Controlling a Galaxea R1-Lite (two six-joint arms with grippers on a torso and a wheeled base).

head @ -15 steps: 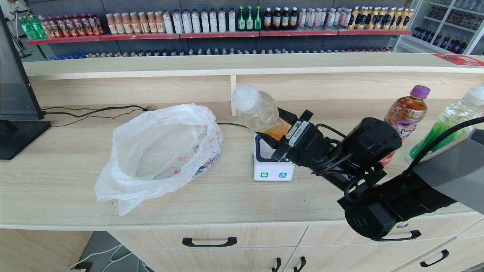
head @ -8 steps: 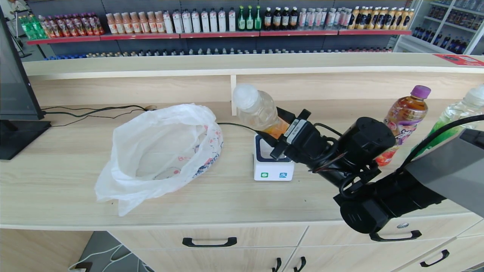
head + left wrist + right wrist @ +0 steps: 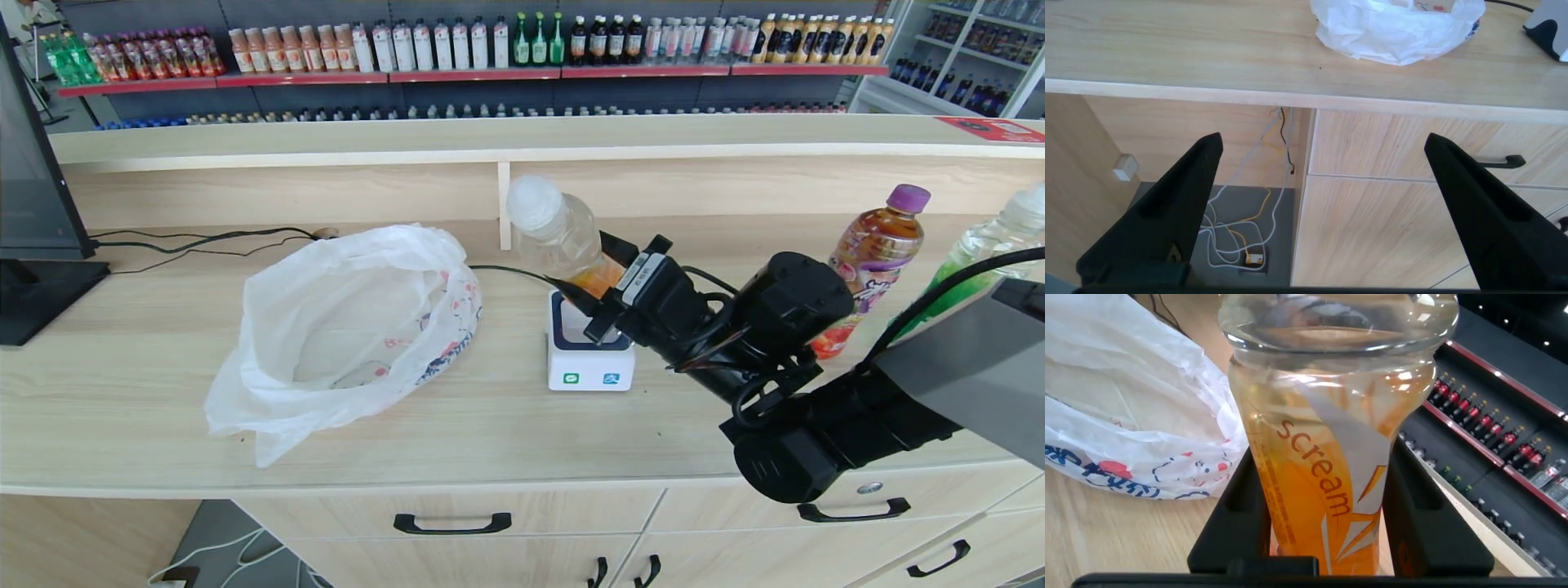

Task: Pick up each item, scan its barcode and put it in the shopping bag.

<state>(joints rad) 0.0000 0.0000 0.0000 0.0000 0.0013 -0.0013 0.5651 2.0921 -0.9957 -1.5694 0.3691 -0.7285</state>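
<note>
My right gripper (image 3: 600, 282) is shut on an orange drink bottle (image 3: 563, 241) with a white cap, holding it tilted just above the small white scanner box (image 3: 588, 359) in the middle of the counter. In the right wrist view the bottle (image 3: 1327, 449) sits clamped between the two black fingers (image 3: 1237, 506). The white plastic shopping bag (image 3: 351, 327) lies open to the left of the scanner; its edge (image 3: 1135, 441) appears beside the bottle. My left gripper (image 3: 1319, 212) hangs open below the counter's front edge, in front of the drawers, with nothing in it.
A purple-capped tea bottle (image 3: 873, 253) and a green-labelled clear bottle (image 3: 971, 269) stand at the counter's right. A monitor base (image 3: 41, 294) and cables (image 3: 204, 241) sit at the left. A raised wooden ledge (image 3: 522, 143) runs behind, with drink shelves beyond.
The right arm drew back and leftward slightly a second ago; the bottle shifted a little over the scanner, then held. The bag and other bottles stayed put.
</note>
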